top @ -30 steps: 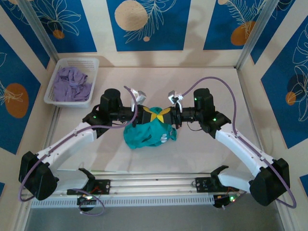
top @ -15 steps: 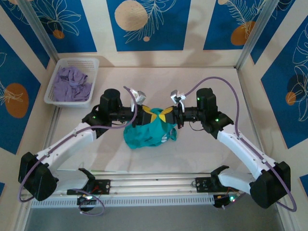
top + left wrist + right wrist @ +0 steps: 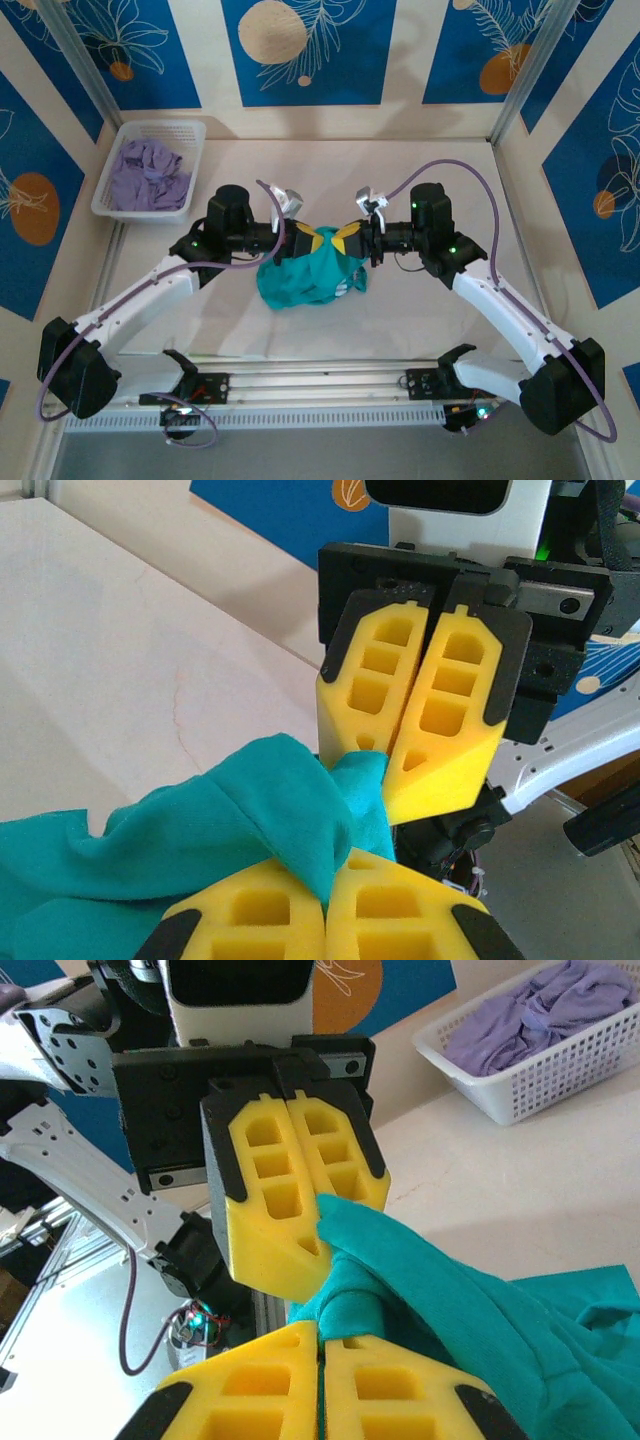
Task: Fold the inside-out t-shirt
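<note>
Inside-out t-shirt (image 3: 305, 278) – teal, bunched in a loose heap at mid-table (image 3: 420, 320), between the two arms and a little nearer than their wrists. One peak of cloth is drawn up off the heap to where the two pincers meet tip to tip.

Left gripper (image 3: 312, 240): jaws pressed together, a fold of teal caught between the yellow pads. The left wrist view shows the cloth running down into its own fingers (image 3: 325, 910). Right gripper (image 3: 342, 238): likewise closed, pinching a small tuck of the same peak, just beside the left one's hold.

Handling: thin knit, light and limp. It drapes, keeps no shape and will sag wherever it is unsupported. Not slippery against foam pads and not fragile, though a single-layer pinch could stretch it. Both holds sit almost touching, so spreading the shirt would need them drawn apart along a hem or the shoulder seam – better grips than mid-panel. A white fleck at the heap's right edge is possibly the tag, but it is too small to be sure.

Far left: white basket (image 3: 160, 125) with a lavender garment (image 3: 148, 172), well apart.
</note>
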Motion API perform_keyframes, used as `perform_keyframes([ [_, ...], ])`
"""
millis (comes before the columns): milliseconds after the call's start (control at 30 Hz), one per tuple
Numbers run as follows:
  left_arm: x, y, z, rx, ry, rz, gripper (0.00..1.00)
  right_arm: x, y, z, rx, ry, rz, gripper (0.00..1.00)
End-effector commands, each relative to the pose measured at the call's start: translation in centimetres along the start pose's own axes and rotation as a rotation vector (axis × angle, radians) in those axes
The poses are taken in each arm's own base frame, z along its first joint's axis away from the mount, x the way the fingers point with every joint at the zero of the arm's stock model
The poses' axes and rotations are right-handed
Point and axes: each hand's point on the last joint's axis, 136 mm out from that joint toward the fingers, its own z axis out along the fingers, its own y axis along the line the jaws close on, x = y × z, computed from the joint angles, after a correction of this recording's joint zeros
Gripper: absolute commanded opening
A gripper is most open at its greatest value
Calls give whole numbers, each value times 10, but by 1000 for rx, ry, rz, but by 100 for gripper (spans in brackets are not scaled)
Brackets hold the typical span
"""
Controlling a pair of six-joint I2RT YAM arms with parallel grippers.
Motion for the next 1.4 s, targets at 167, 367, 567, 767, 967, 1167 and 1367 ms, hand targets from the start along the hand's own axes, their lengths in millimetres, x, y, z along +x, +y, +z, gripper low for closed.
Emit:
perform_keyframes([
  [167, -2, -9, -3, 16, -11, 30, 4, -5, 7, 0, -33, -18, -9, 13],
  [367, -2, -9, -3, 16, -11, 29, 4, -5, 7, 0, -29, -20, -12, 13],
  [567, -1, -9, -3, 15, -9, 25, 4, -5, 5, -2, -20, -25, -11, 12],
  [767, -2, -9, -3, 16, -11, 25, 4, -6, 6, -2, -24, -30, -12, 13],
  [967, -1, -10, -3, 17, -12, 26, 4, -6, 6, -4, -21, -37, -12, 12],
  [1167, -2, -9, -4, 14, -15, 28, 5, -7, 6, -8, -11, -44, -12, 11],
  [1367, -3, -10, -4, 15, -19, 30, 9, -6, 6, -9, -16, -44, -10, 8],
])
